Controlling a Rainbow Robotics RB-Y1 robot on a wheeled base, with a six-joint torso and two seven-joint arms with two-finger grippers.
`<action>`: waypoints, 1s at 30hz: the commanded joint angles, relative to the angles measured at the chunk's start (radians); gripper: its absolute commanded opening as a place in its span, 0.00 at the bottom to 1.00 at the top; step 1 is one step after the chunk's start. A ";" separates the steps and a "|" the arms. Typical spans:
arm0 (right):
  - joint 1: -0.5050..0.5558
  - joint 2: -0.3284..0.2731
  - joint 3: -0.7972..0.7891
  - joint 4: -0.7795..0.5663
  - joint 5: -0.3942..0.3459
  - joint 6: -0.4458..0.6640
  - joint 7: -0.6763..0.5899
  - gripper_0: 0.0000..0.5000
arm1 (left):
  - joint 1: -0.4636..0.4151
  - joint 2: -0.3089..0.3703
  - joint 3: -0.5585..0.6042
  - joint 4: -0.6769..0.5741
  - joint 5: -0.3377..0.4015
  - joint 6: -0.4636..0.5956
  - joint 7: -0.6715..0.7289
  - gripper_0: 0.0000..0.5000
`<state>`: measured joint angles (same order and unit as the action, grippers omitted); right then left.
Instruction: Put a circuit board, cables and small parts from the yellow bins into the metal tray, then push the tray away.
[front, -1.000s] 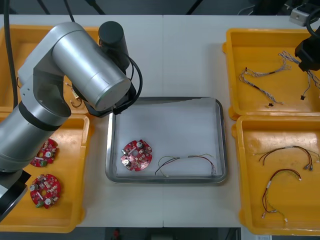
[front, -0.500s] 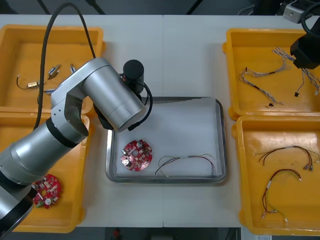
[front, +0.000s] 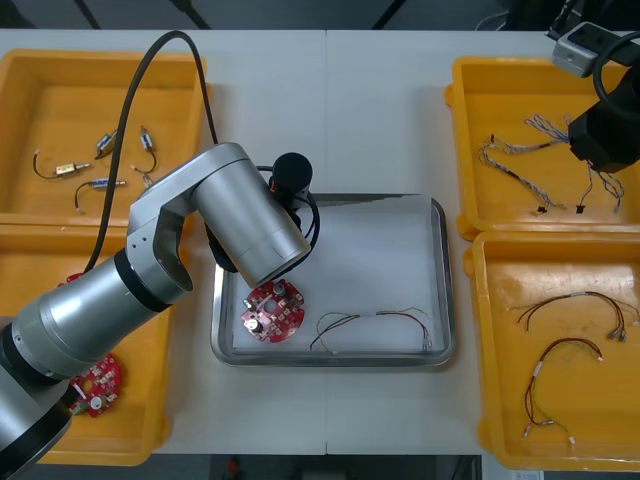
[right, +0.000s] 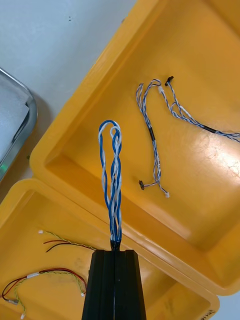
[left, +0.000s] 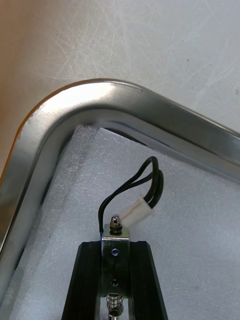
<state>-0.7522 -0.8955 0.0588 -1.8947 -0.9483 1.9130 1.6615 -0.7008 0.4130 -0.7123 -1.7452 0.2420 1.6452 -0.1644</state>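
A light table (front: 370, 110) carries two yellow plastic bins (front: 60, 100) at each side. The big silver left arm (front: 240, 215) reaches from the near left to the far-left corner of the shallow rectangular metal tray (front: 440, 290), white-lined, in the middle. Inside the tray, towards its near-left corner, lies a round red circuit board (front: 272, 312), and to its right a thin red and yellow cable (front: 375, 322), so the board and one cable look delivered. At the far right, the right gripper (right: 115, 252) hangs over the far-right bin (front: 500, 100). Its black fingers are pinched on a twisted blue and white cable (right: 112, 170) that juts out from their tips, clear of the bin's floor, where more such cables lie. The left gripper (left: 115, 245) is low over the tray's white lining just inside that far-left corner, its fingers clamped on a small metal part (left: 116, 232) with a black wire loop and a white plug. By my reading, both loads have yet to be let go in the tray, and after that only the push away remains.
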 joint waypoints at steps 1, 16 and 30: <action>0.056 0.023 -0.074 -0.084 -0.015 0.007 0.043 0.00 | 0.011 -0.025 -0.015 -0.005 -0.015 -0.005 0.094 0.04; 0.073 0.046 -0.074 -0.083 -0.014 0.007 0.043 0.00 | 0.011 -0.014 -0.022 -0.008 -0.020 -0.004 0.095 0.59; 0.071 0.052 -0.056 -0.083 0.006 0.007 0.050 0.00 | -0.028 0.056 0.025 -0.183 0.126 0.140 0.091 0.90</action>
<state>-0.6842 -0.8478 0.0120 -1.9633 -0.9514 1.9158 1.6621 -0.7025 0.4314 -0.7140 -1.8459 0.3189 1.7459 -0.1280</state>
